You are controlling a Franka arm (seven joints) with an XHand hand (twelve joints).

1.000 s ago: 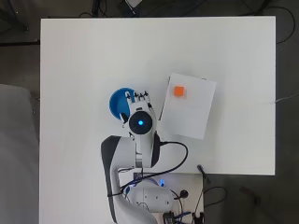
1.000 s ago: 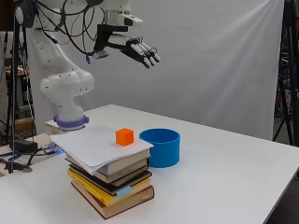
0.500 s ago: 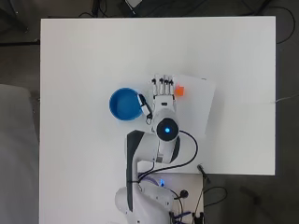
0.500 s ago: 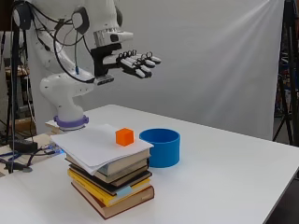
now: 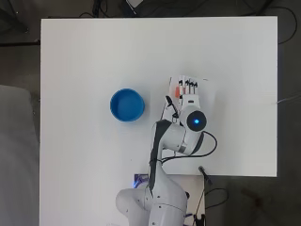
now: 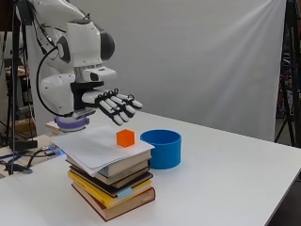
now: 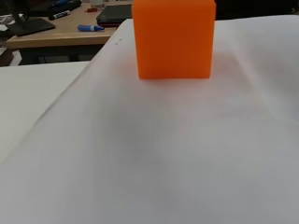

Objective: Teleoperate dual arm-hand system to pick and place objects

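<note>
The hand point(image 6: 113, 104) hovers with its fingers point(image 6: 123, 107) spread and nearly straight, holding nothing. Just below their tips, apart from them, the orange cube point(image 6: 125, 138) sits on a white sheet point(image 6: 94, 148) topping a stack of books point(image 6: 113, 188). Beside the stack on the tabletop point(image 6: 225, 179) stands a blue bowl point(image 6: 161, 148), nothing visible inside it.

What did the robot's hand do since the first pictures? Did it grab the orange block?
The hand came down from high above the table and swung over from above the blue bowl to just above the orange cube. Its fingers are open and it holds nothing yet. The cube, the stack of books and the bowl stayed in place.
</note>
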